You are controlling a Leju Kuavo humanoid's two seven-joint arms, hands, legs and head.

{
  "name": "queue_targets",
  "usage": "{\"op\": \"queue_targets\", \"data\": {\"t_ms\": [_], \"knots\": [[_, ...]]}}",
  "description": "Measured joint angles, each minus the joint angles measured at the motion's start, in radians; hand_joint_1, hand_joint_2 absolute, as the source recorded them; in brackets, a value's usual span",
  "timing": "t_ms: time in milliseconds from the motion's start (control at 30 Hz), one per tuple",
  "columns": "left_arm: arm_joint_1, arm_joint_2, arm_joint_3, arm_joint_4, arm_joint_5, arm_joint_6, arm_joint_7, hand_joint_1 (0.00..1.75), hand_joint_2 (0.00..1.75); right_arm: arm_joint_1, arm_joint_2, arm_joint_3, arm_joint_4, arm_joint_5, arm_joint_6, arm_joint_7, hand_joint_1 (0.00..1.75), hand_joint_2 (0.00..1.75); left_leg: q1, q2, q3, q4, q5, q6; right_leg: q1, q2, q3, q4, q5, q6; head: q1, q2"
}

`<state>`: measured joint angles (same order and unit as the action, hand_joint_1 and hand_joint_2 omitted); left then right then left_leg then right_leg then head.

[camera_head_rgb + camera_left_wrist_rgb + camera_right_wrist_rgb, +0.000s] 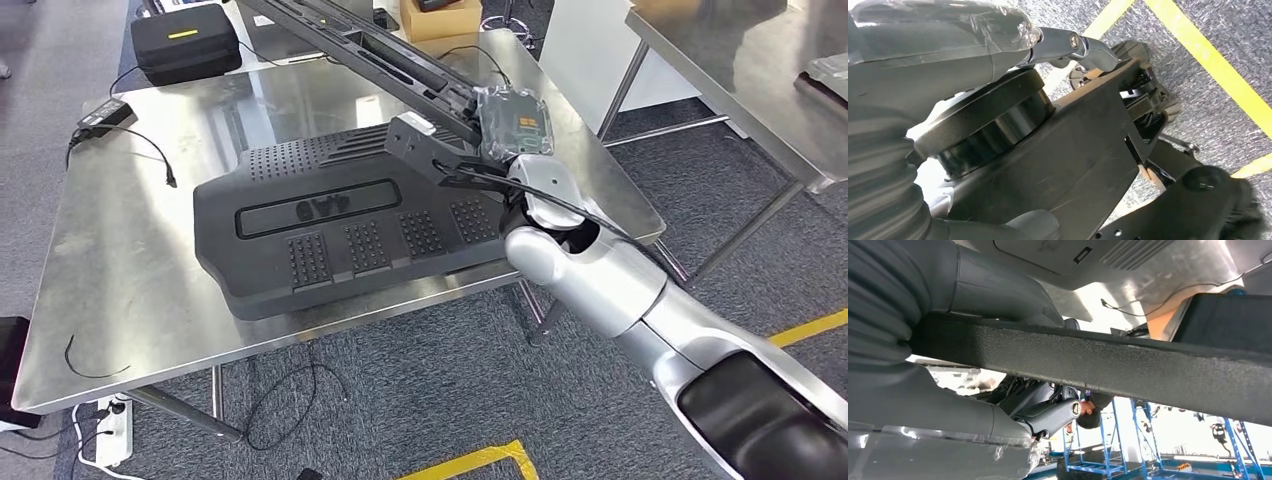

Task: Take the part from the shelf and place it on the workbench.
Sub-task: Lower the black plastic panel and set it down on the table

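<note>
My right hand (515, 125) has its fingers (998, 287) closed around the long black plastic trim part (380, 55), which slants from my grip near the worktop's (130, 290) right edge up toward its far edge, above the large black moulded panel (340, 225) lying flat there.

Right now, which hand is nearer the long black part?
Right. The right hand grips the long black part above the steel workbench. The left hand hangs low over the floor.
</note>
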<state>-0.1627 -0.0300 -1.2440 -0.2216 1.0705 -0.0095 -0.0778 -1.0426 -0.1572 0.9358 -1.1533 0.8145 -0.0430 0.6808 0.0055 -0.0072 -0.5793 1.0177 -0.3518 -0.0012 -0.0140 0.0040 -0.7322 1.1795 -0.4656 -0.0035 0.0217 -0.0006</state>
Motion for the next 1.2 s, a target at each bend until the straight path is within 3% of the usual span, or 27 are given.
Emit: {"op": "queue_targets", "data": {"t_ms": [33,100,233,300,367,400,433,467,533,567,633,733,800,867,900,933,967,1033,1067,1100,1200], "knots": [[0.000,0.000,0.000,0.000,0.000,0.000,0.000,0.00,1.75,-0.002,0.000,0.002,0.001,0.000,-0.001,0.000,1.75,1.75,-0.001,0.000,0.003,0.004,-0.007,-0.006,0.002,-0.003,0.026,-0.064,0.028,0.000,0.005,0.000],[-0.001,0.001,0.000,0.000,-0.001,0.000,0.002,0.00,1.75,-0.004,0.001,0.005,0.002,0.000,-0.002,-0.001,1.75,1.75,-0.003,0.000,0.005,0.009,-0.017,-0.016,0.005,-0.007,0.056,-0.134,0.043,-0.007,0.008,0.000],[-0.003,0.002,0.000,0.000,-0.002,0.000,0.003,0.00,1.75,-0.006,0.002,0.009,0.003,0.000,-0.003,-0.004,1.75,1.75,-0.004,0.001,0.005,0.028,-0.037,-0.037,0.004,-0.002,0.068,-0.144,0.029,-0.031,-0.004,0.000],[-0.004,0.002,0.000,0.000,-0.002,-0.001,0.003,0.00,1.75,-0.008,0.006,0.011,0.003,0.000,-0.003,-0.004,1.75,1.75,-0.004,0.001,-0.034,0.122,-0.081,-0.044,0.003,-0.002,0.080,-0.148,0.024,-0.044,-0.017,0.000],[-0.006,0.002,0.000,0.000,-0.002,-0.001,0.003,0.00,1.75,-0.008,0.008,0.013,0.004,0.000,-0.003,-0.004,1.75,1.75,-0.005,0.000,-0.102,0.252,-0.125,-0.047,0.006,-0.001,0.090,-0.148,0.016,-0.053,-0.031,0.000],[-0.007,0.002,0.000,0.000,-0.002,-0.001,0.003,0.00,1.75,-0.008,0.009,0.015,0.004,-0.001,-0.003,-0.004,1.75,1.75,-0.005,0.000,-0.125,0.289,-0.128,-0.047,0.008,0.000,0.095,-0.148,0.012,-0.055,-0.035,0.000],[-0.008,0.002,0.000,0.000,-0.002,-0.001,0.003,0.00,1.75,-0.007,0.009,0.017,0.005,-0.001,-0.003,-0.004,1.75,1.75,-0.006,0.000,-0.133,0.290,-0.110,-0.046,0.010,0.002,0.101,-0.148,0.008,-0.055,-0.038,0.000],[-0.008,0.002,0.000,0.000,-0.002,-0.001,0.003,0.00,1.75,-0.007,0.009,0.019,0.005,-0.001,-0.003,-0.004,1.75,1.75,-0.006,0.000,-0.124,0.254,-0.075,-0.043,0.011,0.004,0.107,-0.148,0.004,-0.054,-0.040,0.000],[-0.006,0.003,0.000,0.000,-0.002,-0.001,0.003,0.00,1.75,-0.008,0.009,0.021,0.005,-0.001,-0.003,-0.005,1.75,1.75,-0.006,-0.001,-0.082,0.126,0.005,-0.035,0.013,0.008,0.115,-0.147,-0.003,-0.049,-0.047,0.000],[-0.005,0.003,0.000,0.000,-0.002,-0.001,0.003,0.00,1.75,-0.008,0.009,0.022,0.005,-0.001,-0.004,-0.005,1.75,1.75,-0.007,-0.001,-0.065,0.070,0.026,-0.030,0.015,0.010,0.116,-0.146,-0.006,-0.045,-0.051,0.000],[-0.004,0.003,0.000,0.000,-0.002,-0.001,0.003,0.00,1.75,-0.008,0.010,0.023,0.006,-0.002,-0.004,-0.005,1.75,1.75,-0.010,-0.003,-0.052,0.022,0.031,-0.021,0.017,0.012,0.114,-0.145,-0.008,-0.037,-0.052,0.000],[-0.005,0.002,0.000,0.000,-0.002,-0.001,0.003,0.00,1.75,-0.009,0.010,0.024,0.007,-0.003,-0.004,-0.005,1.75,1.75,-0.007,-0.002,-0.045,0.008,0.031,-0.006,0.015,0.010,0.109,-0.134,-0.020,-0.022,-0.047,0.000],[-0.005,0.001,0.000,0.000,-0.002,-0.001,0.003,0.00,1.75,-0.010,0.010,0.024,0.007,-0.003,-0.004,-0.005,1.75,1.75,-0.003,-0.001,-0.039,0.001,0.032,0.003,0.012,0.006,0.071,-0.053,-0.062,-0.013,-0.036,0.000],[-0.005,0.001,0.000,0.000,-0.002,-0.001,0.003,0.00,1.75,-0.008,0.009,0.026,0.007,-0.003,-0.004,-0.005,1.75,1.75,-0.003,-0.001,-0.035,0.001,0.028,0.008,0.009,0.006,0.001,0.078,-0.110,-0.007,-0.024,0.000],[-0.004,0.001,0.000,0.000,-0.002,-0.001,0.003,0.00,1.75,-0.006,0.009,0.026,0.008,-0.003,-0.004,-0.005,1.75,1.75,-0.003,-0.001,-0.032,0.001,0.025,0.009,0.007,0.006,-0.027,0.122,-0.116,-0.005,-0.020,0.000],[-0.004,0.001,0.000,0.000,-0.002,-0.001,0.003,0.00,1.75,-0.004,0.009,0.027,0.008,-0.003,-0.004,-0.004,1.75,1.75,-0.003,-0.001,-0.027,0.001,0.021,0.009,0.006,0.005,-0.039,0.130,-0.102,-0.004,-0.016,0.000],[-0.003,0.001,0.000,0.000,-0.002,-0.001,0.003,0.00,1.75,-0.003,0.009,0.027,0.009,-0.003,-0.004,-0.004,1.75,1.75,-0.003,-0.002,-0.021,0.002,0.016,0.007,0.005,0.005,-0.031,0.097,-0.069,-0.004,-0.011,0.000],[-0.002,0.001,0.000,0.000,-0.002,-0.001,0.003,0.00,1.75,-0.005,0.009,0.027,0.009,-0.003,-0.005,-0.005,1.75,1.75,-0.003,-0.003,-0.006,0.003,0.003,0.001,0.005,0.001,0.023,-0.038,0.012,-0.007,-0.001,0.000],[-0.002,0.001,0.000,0.000,-0.002,-0.001,0.003,0.00,1.75,-0.006,0.009,0.028,0.009,-0.003,-0.005,-0.005,1.75,1.75,-0.005,-0.003,-0.002,0.004,-0.003,-0.003,0.007,-0.001,0.049,-0.098,0.035,-0.010,0.003,0.000],[-0.002,0.001,0.000,0.000,-0.002,-0.001,0.003,0.00,1.75,-0.007,0.010,0.028,0.010,-0.003,-0.006,-0.005,1.75,1.75,-0.006,-0.003,0.001,0.005,-0.007,-0.008,0.010,-0.002,0.064,-0.133,0.042,-0.014,0.004,0.000],[-0.003,0.001,0.000,0.000,-0.002,-0.001,0.003,0.00,1.75,-0.009,0.010,0.028,0.010,-0.003,-0.006,-0.005,1.75,1.75,-0.007,-0.002,0.005,0.002,-0.016,-0.023,0.012,0.001,0.076,-0.151,0.031,-0.027,-0.001,0.000]]}}
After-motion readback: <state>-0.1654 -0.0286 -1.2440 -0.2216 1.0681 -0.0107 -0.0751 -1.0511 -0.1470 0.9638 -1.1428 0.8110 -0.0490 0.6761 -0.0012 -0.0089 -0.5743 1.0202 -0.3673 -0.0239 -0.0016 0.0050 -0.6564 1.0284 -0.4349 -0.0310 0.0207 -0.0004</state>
